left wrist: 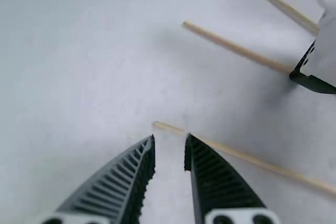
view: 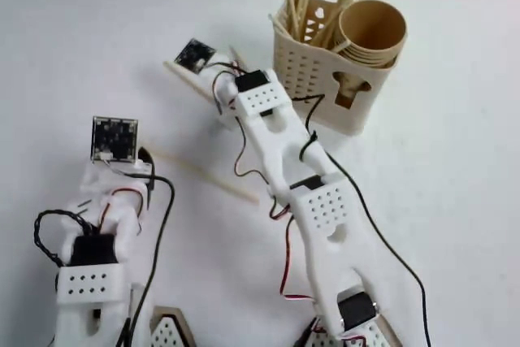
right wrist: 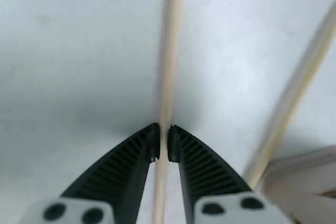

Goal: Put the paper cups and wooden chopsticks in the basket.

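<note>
The cream basket (view: 313,79) stands at the back right, holding stacked paper cups (view: 372,32) and several wooden chopsticks (view: 301,2). My right gripper (right wrist: 164,142) is shut on a chopstick (right wrist: 170,51) that lies on the white table left of the basket (view: 184,77). A second chopstick (right wrist: 294,93) lies beside it, closer to the basket. My left gripper (left wrist: 169,148) is open, its tips low over the near end of a third chopstick (left wrist: 247,158), which lies across the table middle (view: 203,175).
The right arm (view: 276,144) stretches from the front edge toward the basket and crosses above the far end of the third chopstick. Red and black cables (view: 244,160) hang along it. The basket's bottom corner (right wrist: 304,177) is close to my right gripper. Bare table lies left.
</note>
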Robot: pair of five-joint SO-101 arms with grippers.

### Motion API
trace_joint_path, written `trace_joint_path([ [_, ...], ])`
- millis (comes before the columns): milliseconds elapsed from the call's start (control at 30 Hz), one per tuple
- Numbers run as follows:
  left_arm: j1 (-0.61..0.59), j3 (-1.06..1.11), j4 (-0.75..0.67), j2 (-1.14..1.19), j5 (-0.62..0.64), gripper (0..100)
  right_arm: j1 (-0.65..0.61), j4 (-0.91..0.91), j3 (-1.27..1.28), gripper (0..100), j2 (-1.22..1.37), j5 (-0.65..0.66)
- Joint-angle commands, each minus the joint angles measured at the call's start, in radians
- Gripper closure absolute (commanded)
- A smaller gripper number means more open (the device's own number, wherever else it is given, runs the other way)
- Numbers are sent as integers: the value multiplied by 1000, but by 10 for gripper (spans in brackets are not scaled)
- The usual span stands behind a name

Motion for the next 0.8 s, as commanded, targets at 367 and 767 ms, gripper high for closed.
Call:
trace_joint_path([
  [367,-10,-8,-21,-21,2,891,-116,346,-18,981,-311,3],
  [767,-10,-6,-21,-21,2,891,-64,449,-18,981,-630,-106],
])
